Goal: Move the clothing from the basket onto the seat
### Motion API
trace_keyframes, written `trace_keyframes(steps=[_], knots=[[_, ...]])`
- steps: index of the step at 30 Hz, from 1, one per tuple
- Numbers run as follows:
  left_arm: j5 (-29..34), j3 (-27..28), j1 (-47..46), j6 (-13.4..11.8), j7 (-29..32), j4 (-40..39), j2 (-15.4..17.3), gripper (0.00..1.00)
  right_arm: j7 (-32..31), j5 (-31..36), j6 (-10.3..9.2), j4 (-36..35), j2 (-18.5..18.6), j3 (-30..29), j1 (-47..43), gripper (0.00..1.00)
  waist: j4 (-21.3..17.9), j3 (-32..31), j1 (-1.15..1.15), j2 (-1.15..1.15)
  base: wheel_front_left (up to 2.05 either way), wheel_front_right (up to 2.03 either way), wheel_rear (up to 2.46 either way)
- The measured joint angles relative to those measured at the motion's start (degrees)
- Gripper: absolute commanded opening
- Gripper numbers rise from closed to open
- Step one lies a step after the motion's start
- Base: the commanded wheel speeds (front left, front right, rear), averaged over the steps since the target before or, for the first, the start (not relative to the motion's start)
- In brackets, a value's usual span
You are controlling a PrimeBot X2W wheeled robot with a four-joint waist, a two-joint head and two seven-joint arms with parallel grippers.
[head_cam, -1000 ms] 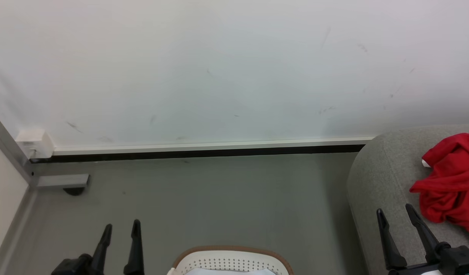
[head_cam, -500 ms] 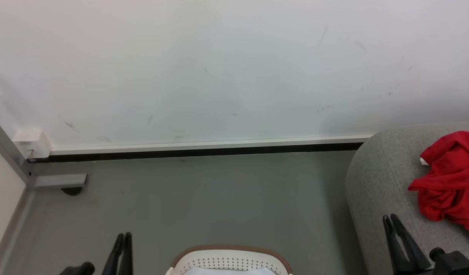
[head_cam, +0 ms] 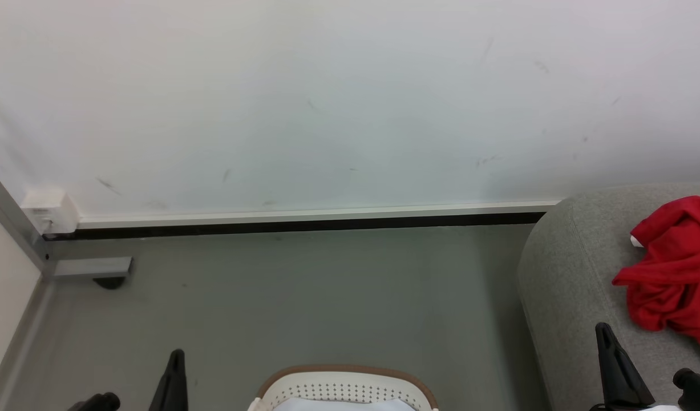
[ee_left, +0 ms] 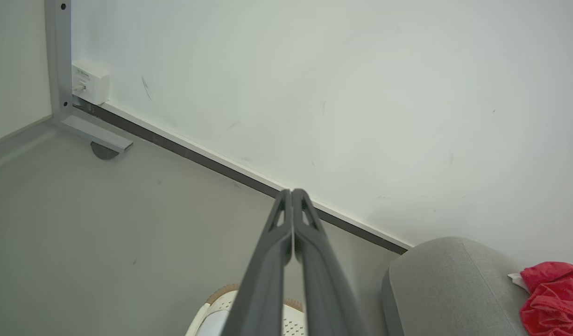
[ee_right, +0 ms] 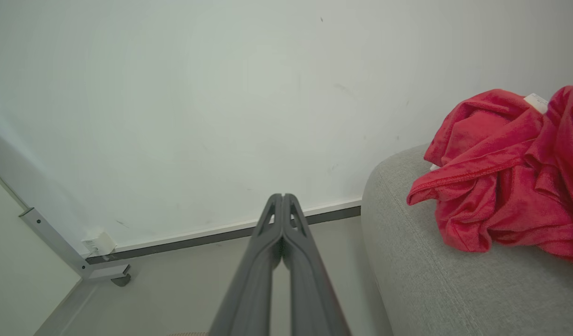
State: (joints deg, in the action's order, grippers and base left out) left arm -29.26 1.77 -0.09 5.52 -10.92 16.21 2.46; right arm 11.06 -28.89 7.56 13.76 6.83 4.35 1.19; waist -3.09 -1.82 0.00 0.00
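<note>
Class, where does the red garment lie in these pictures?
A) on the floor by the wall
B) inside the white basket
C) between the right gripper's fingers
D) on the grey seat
D: the red garment lies crumpled on the grey seat, well apart from the basket on the floor.

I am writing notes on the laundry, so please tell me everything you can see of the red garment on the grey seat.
The red garment is soft, slightly shiny fabric, crumpled in a loose heap with deep folds; a stitched hem runs along one edge. A small white label shows near its top. It lies on the grey seat, near its rounded end, touching nothing else visible. The picture edge cuts part of it off.
</note>
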Motion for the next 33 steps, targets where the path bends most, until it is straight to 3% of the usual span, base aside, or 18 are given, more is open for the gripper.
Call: trace_keyframes(steps=[33], knots=[[-25.9,1.86,-2.35,0.58,7.03,-0.75,0.01,0.0,-7.02,-25.98,0.0,0.21,-1.49,-4.28,2.19,0.0,0.92,0.55,0.0,0.0,0.0,0.0,0.0]])
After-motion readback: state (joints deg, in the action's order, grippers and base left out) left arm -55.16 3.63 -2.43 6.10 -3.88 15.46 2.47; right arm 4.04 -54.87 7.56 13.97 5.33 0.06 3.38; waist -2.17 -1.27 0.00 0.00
